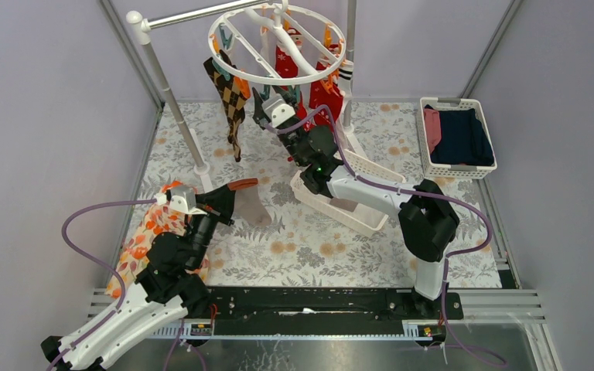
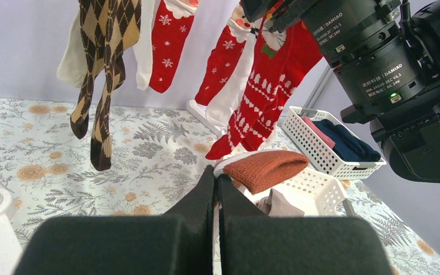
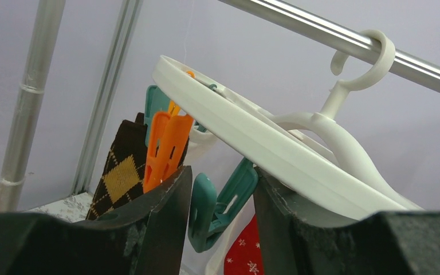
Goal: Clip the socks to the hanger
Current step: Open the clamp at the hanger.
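The round white hanger [image 1: 303,76] hangs from a rail at the back. Brown argyle socks [image 1: 232,97] and red-and-white Christmas socks [image 1: 326,91] are clipped to it. My right gripper [image 1: 265,100] is raised under the ring's near rim. In the right wrist view its jaws stand half wide around a teal clip [image 3: 220,200], touching it on both sides, just below the ring [image 3: 275,152]. My left gripper [image 1: 228,202] is well above the table, just right of the floral cloth. It is shut on the white edge of a sock [image 2: 266,169] with a rust-brown end and a taupe body [image 1: 255,210].
A white basket [image 1: 425,139] at the back right holds folded navy and pink clothes. A white slatted basket [image 1: 360,220] lies under the right arm with a taupe sock [image 2: 281,205] in it. An orange floral cloth [image 1: 151,228] lies beside the left arm. A grey pole [image 1: 174,108] slants at left.
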